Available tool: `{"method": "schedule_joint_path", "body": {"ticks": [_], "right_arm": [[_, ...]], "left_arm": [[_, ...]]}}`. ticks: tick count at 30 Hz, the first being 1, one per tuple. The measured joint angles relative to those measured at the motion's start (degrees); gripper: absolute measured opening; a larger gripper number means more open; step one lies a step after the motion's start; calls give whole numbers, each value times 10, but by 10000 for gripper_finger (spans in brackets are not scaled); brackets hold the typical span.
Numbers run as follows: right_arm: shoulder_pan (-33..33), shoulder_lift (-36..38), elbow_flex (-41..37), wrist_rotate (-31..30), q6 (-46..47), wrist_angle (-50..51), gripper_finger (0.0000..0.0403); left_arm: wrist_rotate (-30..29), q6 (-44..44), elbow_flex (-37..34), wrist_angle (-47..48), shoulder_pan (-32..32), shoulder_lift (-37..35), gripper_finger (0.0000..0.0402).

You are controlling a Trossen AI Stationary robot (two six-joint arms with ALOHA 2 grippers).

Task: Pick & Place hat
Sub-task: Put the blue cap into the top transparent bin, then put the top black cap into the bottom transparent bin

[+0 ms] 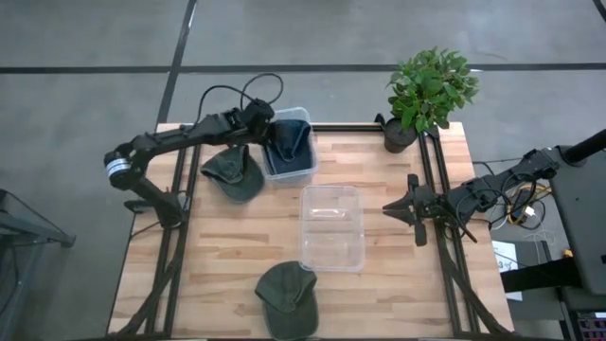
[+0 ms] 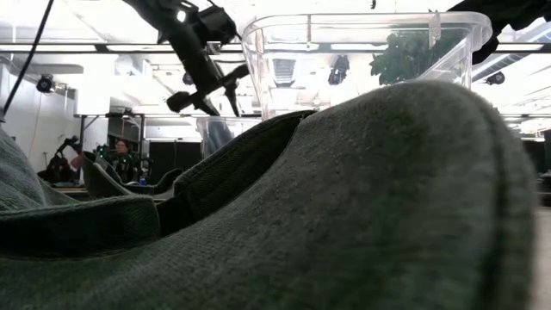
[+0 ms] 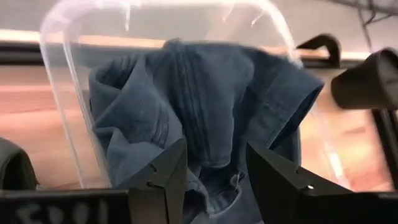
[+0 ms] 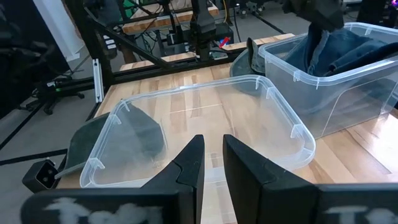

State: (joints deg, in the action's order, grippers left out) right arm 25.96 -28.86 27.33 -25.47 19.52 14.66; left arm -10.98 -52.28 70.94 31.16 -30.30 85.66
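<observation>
Two green hats on the bench: one at 10 o'clock beside the far bin, one at 6 o'clock below the empty clear bin. Left claw hangs spread over the blue hat in the far bin. Right claw, at 3 o'clock, nearly pressed together, empty.

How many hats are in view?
3: a blue hat in the far bin, a green hat beside it, another green hat at the near edge.

Robotics lab: framed wooden table, concrete floor, ceiling strip lights.
</observation>
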Motion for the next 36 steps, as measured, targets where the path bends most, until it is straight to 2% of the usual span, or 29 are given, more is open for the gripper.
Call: {"method": "schedule_joint_path", "body": {"ticks": [6, 12, 15, 19, 24, 26, 32, 36], "right_arm": [[0, 0, 0, 0, 0, 0, 53], [0, 0, 0, 0, 0, 0, 53], [0, 0, 0, 0, -2, 0, 53], [0, 0, 0, 0, -5, 0, 53], [0, 0, 0, 0, -5, 0, 53], [0, 0, 0, 0, -4, 0, 53], [0, 0, 0, 0, 0, 0, 53], [0, 0, 0, 0, 0, 0, 53]], "left_arm": [[7, 16, 0, -5, 0, 4, 158], [11, 96, 31, -11, 4, -70, 158], [10, 105, 43, 23, 22, -119, 158], [-6, 86, 38, 116, 74, -178, 158], [-134, 14, 37, 231, 186, -215, 158], [-172, -58, 36, 272, 229, -221, 158], [-184, -290, 36, 395, 297, -228, 158], [-186, -318, 17, 428, 307, -225, 158]]}}
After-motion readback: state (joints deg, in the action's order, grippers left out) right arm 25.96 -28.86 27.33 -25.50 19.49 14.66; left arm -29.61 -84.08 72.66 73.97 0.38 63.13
